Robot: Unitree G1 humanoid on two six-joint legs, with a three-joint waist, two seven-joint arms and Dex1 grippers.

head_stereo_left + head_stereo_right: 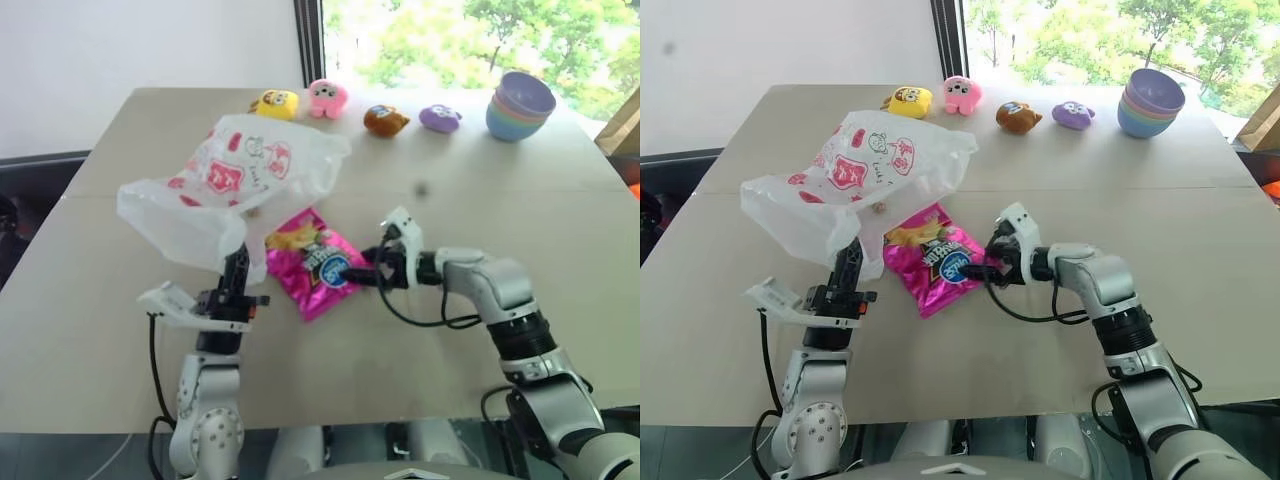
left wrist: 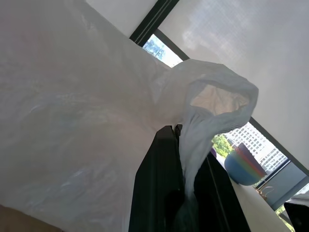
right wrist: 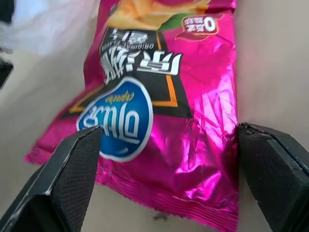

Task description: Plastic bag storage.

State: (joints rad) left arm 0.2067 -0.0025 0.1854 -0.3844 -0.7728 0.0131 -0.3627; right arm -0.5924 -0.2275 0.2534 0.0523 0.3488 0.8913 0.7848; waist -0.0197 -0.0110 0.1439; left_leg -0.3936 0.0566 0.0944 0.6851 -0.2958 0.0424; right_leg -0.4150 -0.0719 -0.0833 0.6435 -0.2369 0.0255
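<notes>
My left gripper (image 1: 236,262) is squeezed tight on the plastic bag (image 1: 235,185) and holds it up over the table (image 1: 560,250). The bag puffs out above the pink snack packet (image 1: 313,262). My right gripper (image 3: 166,169) is spread wide, one finger on each side of the packet's end.

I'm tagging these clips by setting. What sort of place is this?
Probably an indoor lab or office set up for robot trials: a plain table by a big window onto trees, with plush toys and stacked bowls lined up along its far edge.
</notes>
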